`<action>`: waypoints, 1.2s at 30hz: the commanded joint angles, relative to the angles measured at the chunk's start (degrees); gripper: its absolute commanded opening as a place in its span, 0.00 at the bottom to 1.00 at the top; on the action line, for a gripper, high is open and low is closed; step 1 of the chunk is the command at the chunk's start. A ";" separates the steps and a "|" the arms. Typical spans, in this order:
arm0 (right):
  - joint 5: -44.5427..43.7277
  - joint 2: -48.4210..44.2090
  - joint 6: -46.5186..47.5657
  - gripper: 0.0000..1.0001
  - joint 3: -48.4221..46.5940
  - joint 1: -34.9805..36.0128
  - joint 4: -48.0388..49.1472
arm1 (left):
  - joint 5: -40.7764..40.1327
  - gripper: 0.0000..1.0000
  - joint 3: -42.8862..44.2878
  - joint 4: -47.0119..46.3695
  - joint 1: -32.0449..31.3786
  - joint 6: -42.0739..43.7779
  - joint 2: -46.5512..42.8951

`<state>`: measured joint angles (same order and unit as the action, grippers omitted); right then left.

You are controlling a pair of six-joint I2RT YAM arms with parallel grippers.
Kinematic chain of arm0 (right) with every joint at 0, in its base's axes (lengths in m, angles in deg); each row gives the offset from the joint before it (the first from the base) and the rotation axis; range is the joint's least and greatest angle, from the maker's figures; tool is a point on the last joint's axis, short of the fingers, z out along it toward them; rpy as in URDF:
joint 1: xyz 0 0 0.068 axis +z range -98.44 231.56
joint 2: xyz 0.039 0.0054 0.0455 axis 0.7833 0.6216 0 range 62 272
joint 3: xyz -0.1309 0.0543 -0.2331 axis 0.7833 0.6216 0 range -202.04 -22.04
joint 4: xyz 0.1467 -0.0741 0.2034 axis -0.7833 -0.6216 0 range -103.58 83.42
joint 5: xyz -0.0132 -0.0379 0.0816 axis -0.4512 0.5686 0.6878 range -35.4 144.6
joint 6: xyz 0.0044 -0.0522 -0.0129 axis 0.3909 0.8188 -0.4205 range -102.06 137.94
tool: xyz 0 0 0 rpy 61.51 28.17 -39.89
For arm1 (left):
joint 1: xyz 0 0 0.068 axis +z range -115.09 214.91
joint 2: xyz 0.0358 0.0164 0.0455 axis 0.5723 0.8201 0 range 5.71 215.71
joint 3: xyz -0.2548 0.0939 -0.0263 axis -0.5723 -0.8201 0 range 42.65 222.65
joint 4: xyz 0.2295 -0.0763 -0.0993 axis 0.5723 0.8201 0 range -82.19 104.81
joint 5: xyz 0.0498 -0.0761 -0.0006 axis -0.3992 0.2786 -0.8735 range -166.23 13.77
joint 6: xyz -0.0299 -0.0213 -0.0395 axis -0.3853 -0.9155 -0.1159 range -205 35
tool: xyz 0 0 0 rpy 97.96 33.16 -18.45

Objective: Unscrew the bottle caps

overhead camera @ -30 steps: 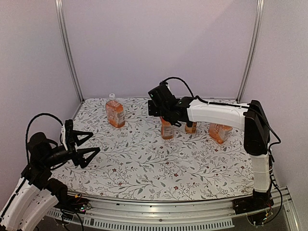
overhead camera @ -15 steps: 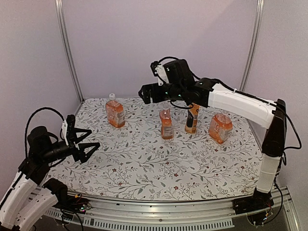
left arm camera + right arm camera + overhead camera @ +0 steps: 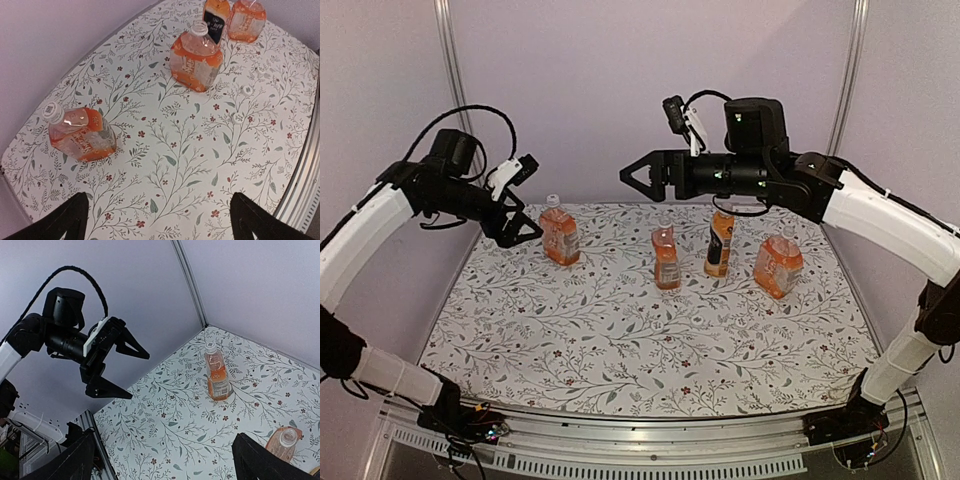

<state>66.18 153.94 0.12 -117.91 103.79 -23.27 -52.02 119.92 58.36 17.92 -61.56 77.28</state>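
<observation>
Four clear bottles of orange drink stand at the back of the table. The far-left bottle (image 3: 560, 236) keeps its white cap (image 3: 552, 200), which also shows in the left wrist view (image 3: 52, 111) and the right wrist view (image 3: 211, 346). The middle bottle (image 3: 666, 258) shows a bare neck (image 3: 200, 29). Three loose white caps (image 3: 246, 90) lie on the cloth near it. My left gripper (image 3: 528, 198) is open and empty, raised just left of the capped bottle. My right gripper (image 3: 628, 178) is open and empty, high above the middle bottle.
A tall dark-labelled bottle (image 3: 719, 243) and a round bottle (image 3: 778, 265) stand right of the middle one. The floral table cloth (image 3: 640, 340) runs to a metal rail at the near edge. Purple walls and metal posts close the back.
My left arm has swung from low at the near left up to the far-left bottle. My right arm has lifted off the middle bottle and risen higher.
</observation>
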 commanded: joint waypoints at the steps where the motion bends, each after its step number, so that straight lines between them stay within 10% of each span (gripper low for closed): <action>1: -4.45 -2.49 -1.32 0.97 3.49 0.65 -4.53 | -7.91 1.00 12.57 7.71 0.88 8.02 12.84; 18: -10.67 -7.22 -3.47 0.97 7.81 2.77 -9.15 | -4.89 1.00 19.79 -25.51 5.95 -1.42 35.47; 36: -11.29 -3.79 -3.96 0.97 4.29 3.15 -12.12 | 1.20 0.78 15.72 -25.92 8.57 0.38 39.21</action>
<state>55.82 149.62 -3.53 -111.99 106.52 -34.06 -52.72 135.05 33.20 25.70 -60.97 114.77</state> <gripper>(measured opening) 0.974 0.809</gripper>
